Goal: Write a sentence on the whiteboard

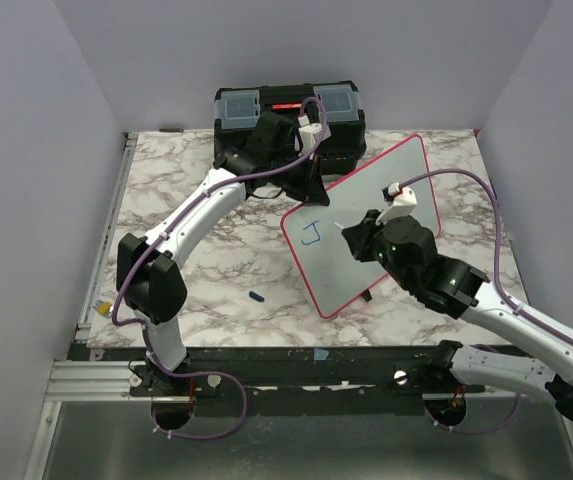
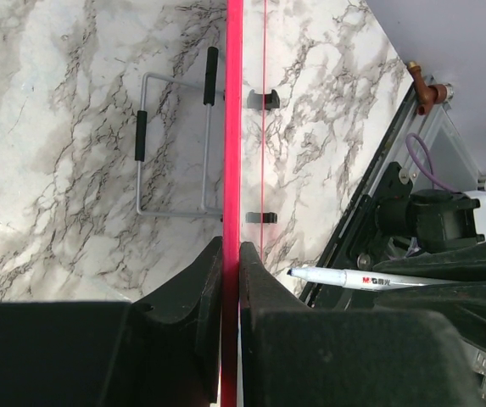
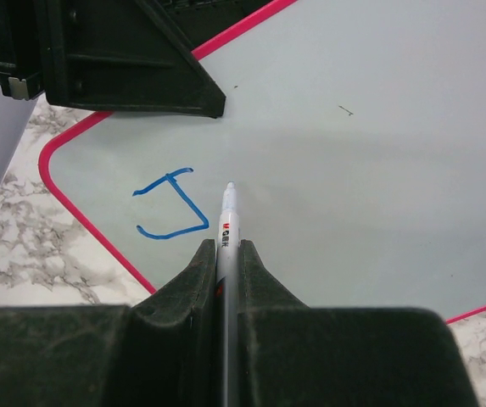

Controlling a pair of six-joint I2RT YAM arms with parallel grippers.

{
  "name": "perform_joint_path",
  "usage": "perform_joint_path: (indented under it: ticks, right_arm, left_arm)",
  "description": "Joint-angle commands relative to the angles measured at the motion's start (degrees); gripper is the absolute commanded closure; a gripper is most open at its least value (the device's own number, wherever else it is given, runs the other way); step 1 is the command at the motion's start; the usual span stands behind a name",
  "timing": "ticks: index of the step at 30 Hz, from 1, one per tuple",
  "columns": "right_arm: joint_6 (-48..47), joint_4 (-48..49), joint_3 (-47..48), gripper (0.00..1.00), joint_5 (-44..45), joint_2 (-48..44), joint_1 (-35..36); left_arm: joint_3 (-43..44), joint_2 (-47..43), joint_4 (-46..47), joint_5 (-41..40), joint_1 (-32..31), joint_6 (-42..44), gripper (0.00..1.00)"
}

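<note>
- Blue ink forms one letter "J" [image 3: 170, 208] on the whiteboard [image 3: 361, 153], near its left end.
- White marker [image 2: 353, 277] has "M&G" printed on its barrel; the small characters after it are too fine to read.
- Counted: one board, one marker, one black toolbox [image 1: 286, 115], one small blue piece [image 1: 256, 296] lying on the marble table [image 1: 196, 270], and two arms.
- Two clear-lidded compartments sit in the toolbox top; their contents cannot be made out.
- The left gripper [image 2: 231, 246] is clamped tight on the board's red-pink rim [image 2: 233, 127], at its top edge, near the left corner.
- The right gripper [image 3: 227, 246] is closed on the marker, whose tip points at the board just right of the "J"; whether it touches, I cannot tell.
- The whiteboard stands tilted over the table, right of centre, just in front of the toolbox.
</note>
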Motion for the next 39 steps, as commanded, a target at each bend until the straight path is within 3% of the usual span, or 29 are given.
perform_joint_path:
  ticks: [1, 39]
  right_arm:
    - [-0.4, 1.6, -0.1, 0.99, 0.3, 0.8, 0.0]
    - [-0.7, 4.9, 1.6, 0.99, 0.8, 6.7, 0.0]
  left_arm:
    - [1.1, 0.4, -3.8, -0.6, -1.3, 2.2, 1.0]
    - [0.1, -1.1, -4.0, -0.8, -1.4, 1.7, 1.0]
